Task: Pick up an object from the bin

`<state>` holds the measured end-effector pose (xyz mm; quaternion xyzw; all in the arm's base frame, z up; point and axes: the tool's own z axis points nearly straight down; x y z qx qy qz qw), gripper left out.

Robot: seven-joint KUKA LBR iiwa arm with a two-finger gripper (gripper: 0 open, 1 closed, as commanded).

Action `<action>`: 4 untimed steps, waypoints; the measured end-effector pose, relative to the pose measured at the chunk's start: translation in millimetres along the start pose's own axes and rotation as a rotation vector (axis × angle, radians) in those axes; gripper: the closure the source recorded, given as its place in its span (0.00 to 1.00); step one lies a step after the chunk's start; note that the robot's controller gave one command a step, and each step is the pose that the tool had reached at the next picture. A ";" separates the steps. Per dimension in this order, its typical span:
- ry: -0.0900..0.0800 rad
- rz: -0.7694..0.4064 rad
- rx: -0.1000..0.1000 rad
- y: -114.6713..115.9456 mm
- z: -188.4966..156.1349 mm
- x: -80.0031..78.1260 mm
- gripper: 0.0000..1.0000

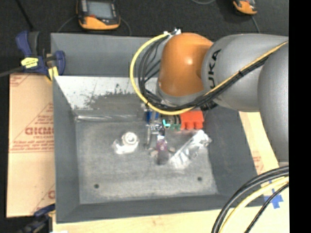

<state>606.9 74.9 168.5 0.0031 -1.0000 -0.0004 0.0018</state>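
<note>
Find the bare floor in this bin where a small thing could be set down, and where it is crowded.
Bare: the bin floor along the front, and the left part beside the white cap. Crowded: middle right, where the gripper, clear wrapper and red block sit close together.

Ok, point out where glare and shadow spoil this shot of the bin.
Camera view: strong glare whitens the bin's back wall; the clear plastic piece right of the gripper and the small white piece to its left shine brightly, so their outlines are hard to read; the floor is evenly lit with no hard shadow; the arm overhangs the red block, hiding part of it.
</note>
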 end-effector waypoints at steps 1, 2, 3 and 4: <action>-0.005 -0.469 0.002 10.7 83.7 -9.0 0.00; -0.011 -0.464 0.001 11.0 79.6 -11.1 1.00; -0.006 -0.479 0.001 16.8 34.6 23.1 1.00; -0.016 -0.498 0.003 32.6 -45.1 18.0 1.00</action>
